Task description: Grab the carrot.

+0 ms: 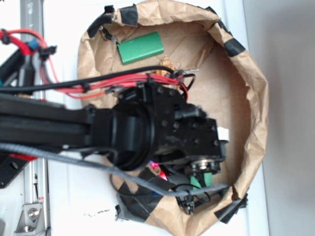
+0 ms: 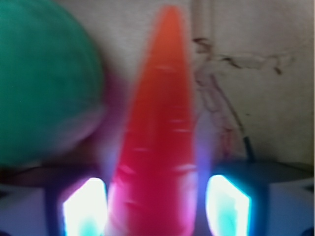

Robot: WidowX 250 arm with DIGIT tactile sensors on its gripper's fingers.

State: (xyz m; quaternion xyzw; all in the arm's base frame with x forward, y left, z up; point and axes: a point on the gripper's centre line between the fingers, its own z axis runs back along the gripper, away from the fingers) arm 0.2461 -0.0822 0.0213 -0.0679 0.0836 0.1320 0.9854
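Although the arm hides most of the scene in the exterior view, we read the wrist view clearly enough: the carrot point(image 2: 160, 128) lies lengthwise between the two lit fingers point(image 2: 84, 206) of the pincer point(image 2: 156, 209), thick end toward the camera, pointed tip away. The jaws stand open, one finger to each side of the carrot, with a narrow gap showing on both sides; we see no contact yet and nothing held.

Handling, as we judge it: smooth glossy plastic, probably light and stiff, so it should not deform but may slip. Its taper matters. A squeeze near the tip could push it forward out of the jaws, so we would take hold on the thick body, where the fingers already flank it, closing squarely across its width.

Neighbours: a green ball point(image 2: 42, 83) sits just beside the carrot on the left of the wrist view, near the left finger. It looks apart from the carrot, though blur makes this uncertain. It could roll if nudged.

Room: the work sits inside a crumpled brown paper wall point(image 1: 256, 98) patched with black tape, rising around the floor of the pen. A green block point(image 1: 141, 47) lies at the far side, well apart from the pincer. The right side of the wrist view is bare; upward is the free way out.
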